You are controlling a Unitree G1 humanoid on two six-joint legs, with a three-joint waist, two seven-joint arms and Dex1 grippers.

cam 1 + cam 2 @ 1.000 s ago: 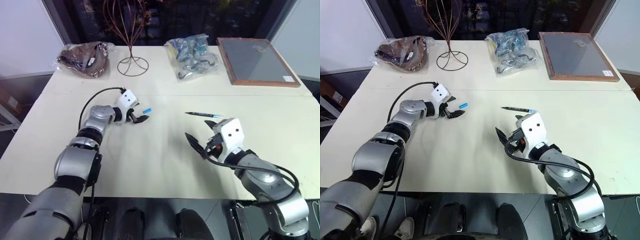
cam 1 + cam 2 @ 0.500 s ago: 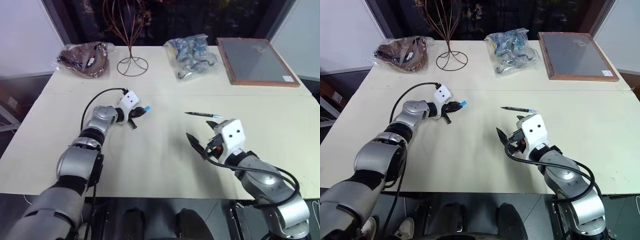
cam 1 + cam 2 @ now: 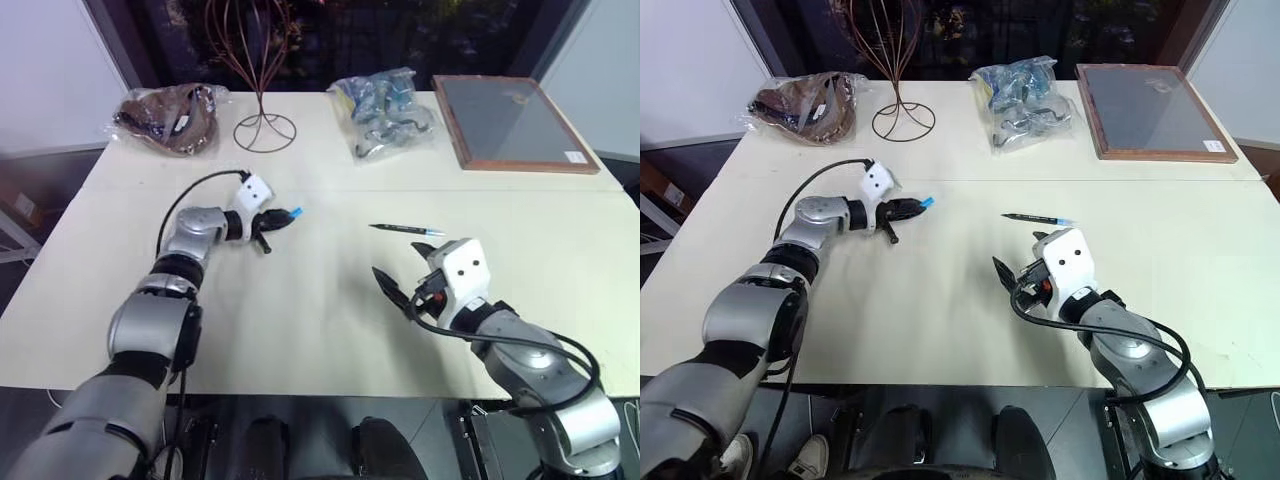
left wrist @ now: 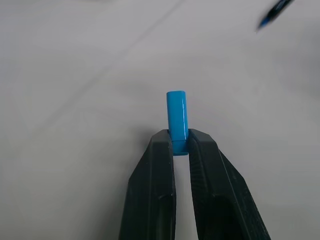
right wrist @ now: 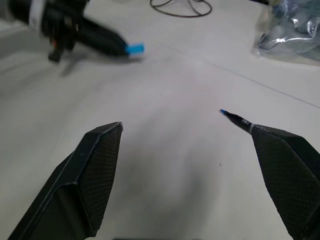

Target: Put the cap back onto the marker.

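Left hand (image 4: 180, 142) is clamped on the lower end of the cap (image 4: 177, 119), whose blue length sticks out past the fingertips, held just above the pale worktop (image 3: 320, 330). Right hand (image 3: 405, 275) hovers with its two black fingers spread wide and nothing between them. Beyond the right hand lies the marker (image 3: 407, 230), flat on the worktop, well apart from the cap.

On the worktop (image 3: 320, 300) the marker (image 3: 407, 230) lies as landmark: cap (image 3: 294, 213) to its left, wire stand (image 3: 262, 120) behind-left, framed board (image 3: 508, 124) behind-right, plastic bag (image 3: 388, 112) directly behind it
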